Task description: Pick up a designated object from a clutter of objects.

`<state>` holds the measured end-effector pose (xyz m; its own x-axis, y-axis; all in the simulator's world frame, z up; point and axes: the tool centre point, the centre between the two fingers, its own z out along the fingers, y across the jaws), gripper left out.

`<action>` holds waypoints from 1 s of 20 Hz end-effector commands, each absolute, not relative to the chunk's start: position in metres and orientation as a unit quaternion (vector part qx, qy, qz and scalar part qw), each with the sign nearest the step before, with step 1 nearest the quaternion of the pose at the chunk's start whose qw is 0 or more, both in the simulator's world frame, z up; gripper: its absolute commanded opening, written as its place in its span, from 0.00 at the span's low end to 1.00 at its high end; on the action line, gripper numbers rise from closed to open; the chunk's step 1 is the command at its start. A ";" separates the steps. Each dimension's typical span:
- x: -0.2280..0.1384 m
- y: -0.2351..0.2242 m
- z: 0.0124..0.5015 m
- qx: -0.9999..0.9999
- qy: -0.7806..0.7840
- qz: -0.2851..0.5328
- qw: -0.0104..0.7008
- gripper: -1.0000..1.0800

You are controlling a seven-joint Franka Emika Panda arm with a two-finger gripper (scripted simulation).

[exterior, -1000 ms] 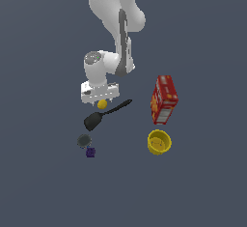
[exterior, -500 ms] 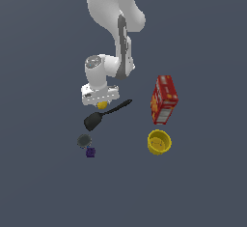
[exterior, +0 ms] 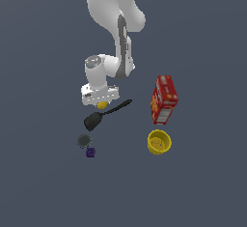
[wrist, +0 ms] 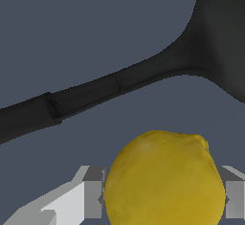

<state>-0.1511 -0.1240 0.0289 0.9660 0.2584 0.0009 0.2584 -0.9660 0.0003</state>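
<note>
Your target is the yellow ball (wrist: 165,178), plain and lemon-like with a small nub at one end, sitting just beside the handle of the black spatula (exterior: 103,115). You see it mostly visible in the exterior view, only its top edge hidden by the gripper.

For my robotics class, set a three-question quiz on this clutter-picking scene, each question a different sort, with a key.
1. True or false: the gripper has its fingers on either side of the yellow ball.
2. What lies closest to the ball? A) red box B) black spatula C) yellow cup
3. Fill in: the tiny purple cube sits beside the small dark grey ____ thing.

Key: 1 true; 2 B; 3 round.
</note>
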 end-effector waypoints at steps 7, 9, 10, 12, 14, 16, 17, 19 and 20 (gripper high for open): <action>-0.148 -0.125 0.042 0.991 0.130 0.001 0.000 0.00; -0.146 -0.125 0.050 0.991 0.130 0.001 0.000 0.00; -0.145 -0.125 0.054 0.991 0.130 0.001 0.000 0.00; -0.143 -0.126 0.064 0.991 0.130 0.001 0.000 0.00; -0.140 -0.127 0.076 0.991 0.130 0.000 0.000 0.00; -0.137 -0.128 0.089 0.992 0.130 0.000 0.000 0.00; -0.135 -0.129 0.096 0.992 0.130 0.000 0.000 0.00; -0.132 -0.130 0.112 0.992 0.130 0.000 0.001 0.00; -0.130 -0.131 0.120 0.992 0.130 0.000 0.001 0.00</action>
